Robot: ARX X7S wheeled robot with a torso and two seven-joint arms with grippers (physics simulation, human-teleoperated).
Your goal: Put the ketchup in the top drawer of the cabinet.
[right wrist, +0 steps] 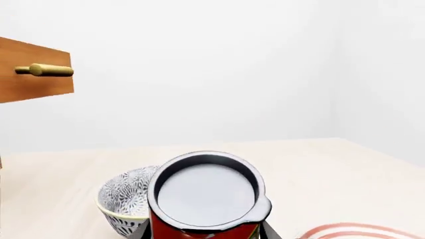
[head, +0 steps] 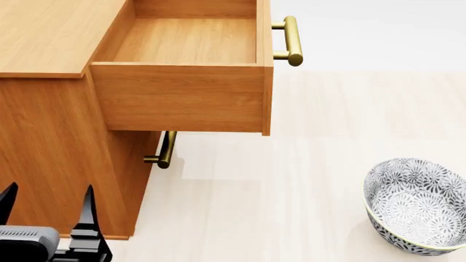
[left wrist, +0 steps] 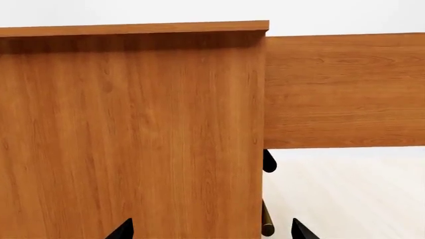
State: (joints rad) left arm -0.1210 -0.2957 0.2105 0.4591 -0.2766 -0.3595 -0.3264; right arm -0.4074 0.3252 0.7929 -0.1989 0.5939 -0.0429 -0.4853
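The ketchup (right wrist: 206,194), a tin with a silver-grey top and a red label, sits between the fingers of my right gripper (right wrist: 204,233), which is shut on it. Neither shows in the head view. The cabinet (head: 51,136) stands at the left with its top drawer (head: 182,98) pulled out and empty, its brass handle (head: 290,41) pointing right. In the right wrist view the drawer front (right wrist: 37,74) lies far off from the can. My left gripper (head: 47,210) hangs open beside the cabinet's side panel (left wrist: 133,134), holding nothing.
A grey patterned bowl (head: 418,204) stands on the pale floor at the right, and the bowl (right wrist: 123,201) is just behind the can in the right wrist view. The lower drawer's brass handle (head: 166,150) juts out under the open drawer. Red curved lines (right wrist: 345,231) mark a white plate on the floor.
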